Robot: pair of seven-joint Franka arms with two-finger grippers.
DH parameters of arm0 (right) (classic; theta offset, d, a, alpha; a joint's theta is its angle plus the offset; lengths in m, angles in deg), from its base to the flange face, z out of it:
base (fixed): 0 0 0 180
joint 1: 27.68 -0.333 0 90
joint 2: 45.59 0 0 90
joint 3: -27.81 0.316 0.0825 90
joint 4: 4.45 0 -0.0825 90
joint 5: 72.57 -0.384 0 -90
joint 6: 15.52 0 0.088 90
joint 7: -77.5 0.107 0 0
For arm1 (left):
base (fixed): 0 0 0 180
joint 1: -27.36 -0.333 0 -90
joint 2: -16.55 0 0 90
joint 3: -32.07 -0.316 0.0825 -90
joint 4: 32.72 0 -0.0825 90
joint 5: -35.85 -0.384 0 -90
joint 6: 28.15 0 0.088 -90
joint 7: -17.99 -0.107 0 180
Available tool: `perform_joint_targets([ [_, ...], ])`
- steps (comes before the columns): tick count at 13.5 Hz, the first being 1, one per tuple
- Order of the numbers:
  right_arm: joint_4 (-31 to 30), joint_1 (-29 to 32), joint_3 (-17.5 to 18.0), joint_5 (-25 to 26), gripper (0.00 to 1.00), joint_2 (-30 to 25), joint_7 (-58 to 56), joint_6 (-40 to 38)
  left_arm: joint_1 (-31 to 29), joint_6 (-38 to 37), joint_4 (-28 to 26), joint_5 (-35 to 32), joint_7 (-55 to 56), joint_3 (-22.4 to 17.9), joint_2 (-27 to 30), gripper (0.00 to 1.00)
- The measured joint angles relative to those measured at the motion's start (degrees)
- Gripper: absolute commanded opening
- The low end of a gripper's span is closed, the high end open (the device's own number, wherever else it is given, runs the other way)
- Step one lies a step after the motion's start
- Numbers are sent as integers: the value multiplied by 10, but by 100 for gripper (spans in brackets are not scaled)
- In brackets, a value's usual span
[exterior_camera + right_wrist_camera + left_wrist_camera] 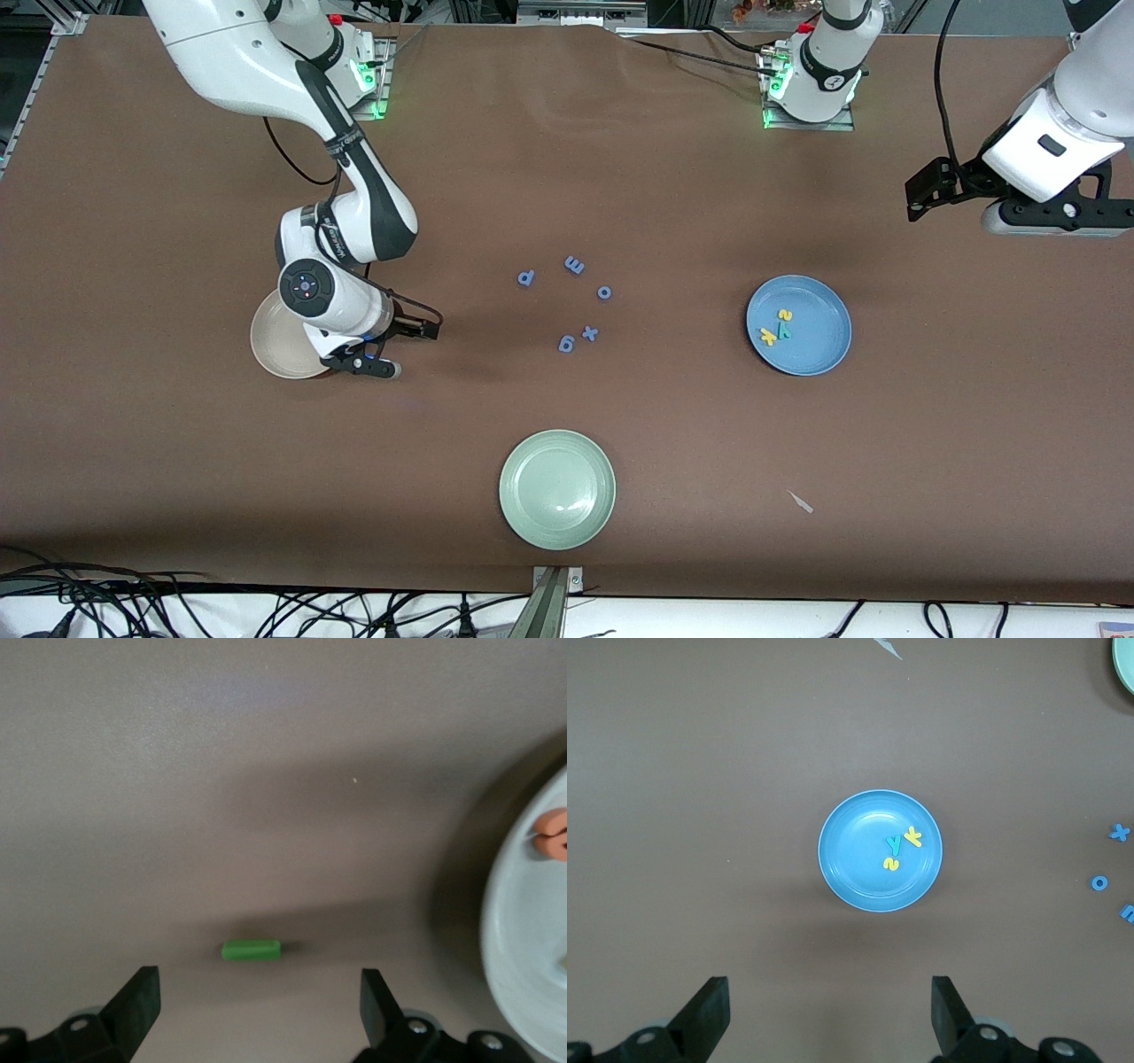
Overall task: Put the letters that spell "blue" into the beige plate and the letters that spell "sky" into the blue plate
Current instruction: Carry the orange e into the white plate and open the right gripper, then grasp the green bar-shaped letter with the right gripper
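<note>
Front view: 3 plates on the table. Beige plate (270, 341) sits toward the right arm's end, partly hidden by that arm's wrist. Blue plate (798, 325) sits toward the left arm's end. Green plate (557, 489) is nearest the camera, between the other two.

Blue plate holds 3 letters: yellow s (891, 864), yellow k (913, 837), teal y (896, 845), bunched together, y touching k.

5 periwinkle letters (567, 301) lie loose on the table mid-way btwn beige and blue plates, farther from the camera than the green plate.

Right gripper (372, 350) hangs low just beside the beige plate's rim, on the side toward the table's middle, jaws wide open, nothing held. Right wrist view: 1 thin green l (251, 950) lies flat on the table, outside the plate, roughly btwn the 2 fingers (133, 1005). Orange e (554, 833) lies in the beige plate at the picture's edge; a pale yellowish bit shows in the plate too, can't tell what it is. Green b not seen.

Left gripper (828, 1014) waits high over the table near the left arm's end, open and empty.

1 small pale scrap (801, 502) lies on the table nearer the camera than the blue plate.
</note>
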Motion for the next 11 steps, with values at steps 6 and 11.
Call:
perform_joint_targets([
  [6, -14, -3, 3, 0, 100, 16, 26, 35, 0, -12, 0, 0, 0, 0, 0, 100],
  [11, -45, -4, 11, 0, 80, 16, 29, 80, 0, -14, 1, 0, 0, 0, 0, 100],
])
